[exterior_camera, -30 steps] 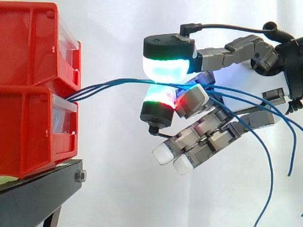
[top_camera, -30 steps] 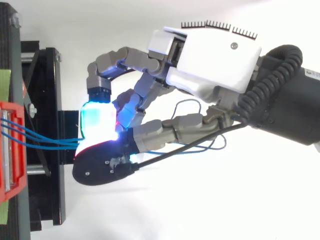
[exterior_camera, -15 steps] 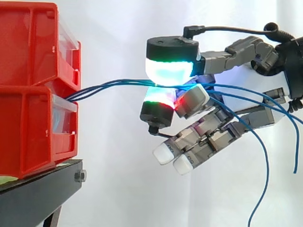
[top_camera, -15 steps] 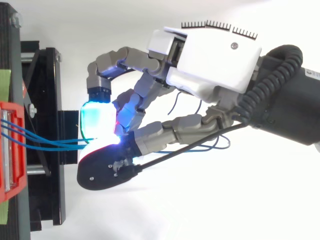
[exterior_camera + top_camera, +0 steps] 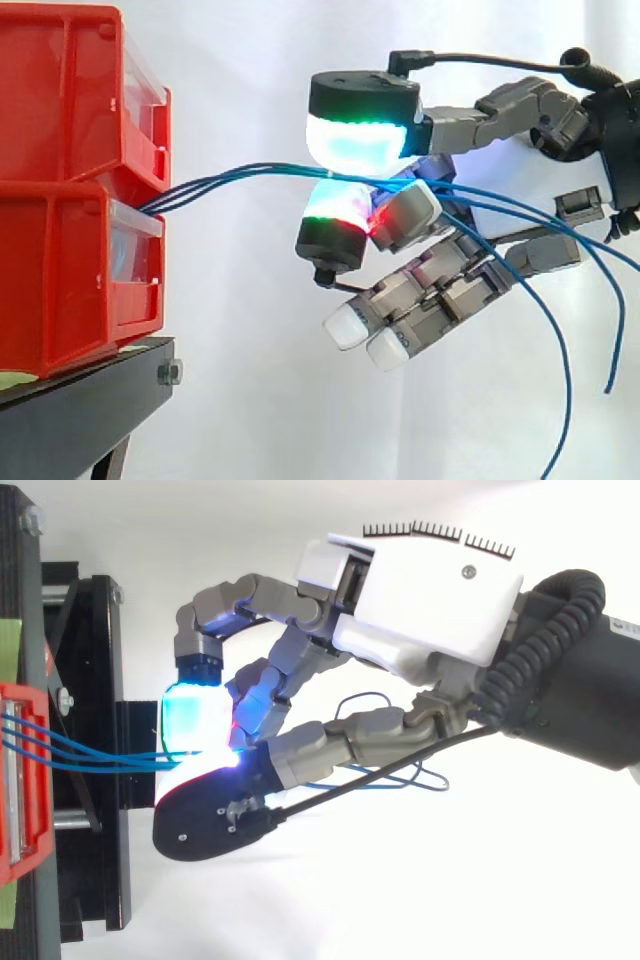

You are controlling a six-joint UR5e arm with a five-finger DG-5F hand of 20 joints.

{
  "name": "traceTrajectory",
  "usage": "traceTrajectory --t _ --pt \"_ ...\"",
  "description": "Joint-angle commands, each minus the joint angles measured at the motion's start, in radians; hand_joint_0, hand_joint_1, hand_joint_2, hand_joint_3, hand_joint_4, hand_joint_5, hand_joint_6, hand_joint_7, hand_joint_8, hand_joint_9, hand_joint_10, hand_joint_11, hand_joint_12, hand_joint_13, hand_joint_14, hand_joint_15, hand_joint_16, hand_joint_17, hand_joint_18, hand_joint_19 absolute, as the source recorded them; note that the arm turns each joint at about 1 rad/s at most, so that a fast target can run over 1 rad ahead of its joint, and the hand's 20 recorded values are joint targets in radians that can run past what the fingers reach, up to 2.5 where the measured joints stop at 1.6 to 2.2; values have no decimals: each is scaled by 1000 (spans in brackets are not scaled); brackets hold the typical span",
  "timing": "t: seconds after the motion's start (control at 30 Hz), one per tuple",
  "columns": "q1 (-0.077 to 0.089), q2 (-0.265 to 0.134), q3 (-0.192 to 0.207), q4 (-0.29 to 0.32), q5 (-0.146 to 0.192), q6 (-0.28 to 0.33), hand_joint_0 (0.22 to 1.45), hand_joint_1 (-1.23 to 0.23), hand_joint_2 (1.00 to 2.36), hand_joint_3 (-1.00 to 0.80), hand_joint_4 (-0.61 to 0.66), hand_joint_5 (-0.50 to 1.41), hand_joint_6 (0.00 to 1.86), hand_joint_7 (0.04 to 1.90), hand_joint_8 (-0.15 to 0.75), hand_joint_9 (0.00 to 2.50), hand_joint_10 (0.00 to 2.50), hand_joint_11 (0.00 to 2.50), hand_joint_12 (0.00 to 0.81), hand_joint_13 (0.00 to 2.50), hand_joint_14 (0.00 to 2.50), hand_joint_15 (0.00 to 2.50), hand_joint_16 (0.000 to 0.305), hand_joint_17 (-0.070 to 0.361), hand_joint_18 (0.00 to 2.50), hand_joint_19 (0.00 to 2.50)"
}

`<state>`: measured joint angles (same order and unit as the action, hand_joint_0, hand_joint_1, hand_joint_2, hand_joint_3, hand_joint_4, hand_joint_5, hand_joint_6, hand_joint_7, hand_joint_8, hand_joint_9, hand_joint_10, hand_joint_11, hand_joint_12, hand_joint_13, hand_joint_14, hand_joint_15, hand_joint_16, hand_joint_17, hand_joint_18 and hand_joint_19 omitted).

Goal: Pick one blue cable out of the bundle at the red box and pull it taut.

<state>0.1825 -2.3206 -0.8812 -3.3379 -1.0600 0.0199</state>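
Pinching blue cables point(image 5: 230, 180) just off red bins point(image 5: 60, 280).
From right, hand point(image 5: 420, 600) sits level w/ the gap btwn the stacked bins; upper & lower glowing pads point(image 5: 358, 145) closed on the cable bundle, other fingers half-curled below, holding nothing. Black stand point(image 5: 80, 415) under bins, white curtain point(image 5: 240, 400) behind. Cables leave the bins' front, run in a shallow arc to the pinch; loose ends droop past the wrist.

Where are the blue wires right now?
In the side view, the blue cables come out between the two stacked red bins at the left and run right into the robot hand, pinched between its glowing pads.
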Motion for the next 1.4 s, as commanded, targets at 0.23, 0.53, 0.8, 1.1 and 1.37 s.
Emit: traceTrajectory --t 0.23,0.53,0.8,1.1,1.37 --pt "0 0 1 0 0 0 541 -821 1000 -500 330 -131 879 1421 309 1129 22 1190 437 763 12 400 59 133 672 340" --pt "0 0 1 0 0 0 623 -829 1010 -373 316 -131 882 1443 298 1129 21 1186 426 766 12 398 57 128 670 335" --pt "2 0 -1 0 0 0 667 -901 1002 -481 268 -177 874 1329 297 1030 21 1159 426 733 12 374 57 129 667 299" --pt "2 1 1 0 0 0 657 -912 1000 -500 274 -186 876 1293 299 1007 20 1157 424 721 13 364 57 129 660 299" --pt "2 0 1 0 0 0 531 -762 1000 -500 282 -166 859 1295 321 1052 20 1143 442 718 11 380 61 138 643 349"
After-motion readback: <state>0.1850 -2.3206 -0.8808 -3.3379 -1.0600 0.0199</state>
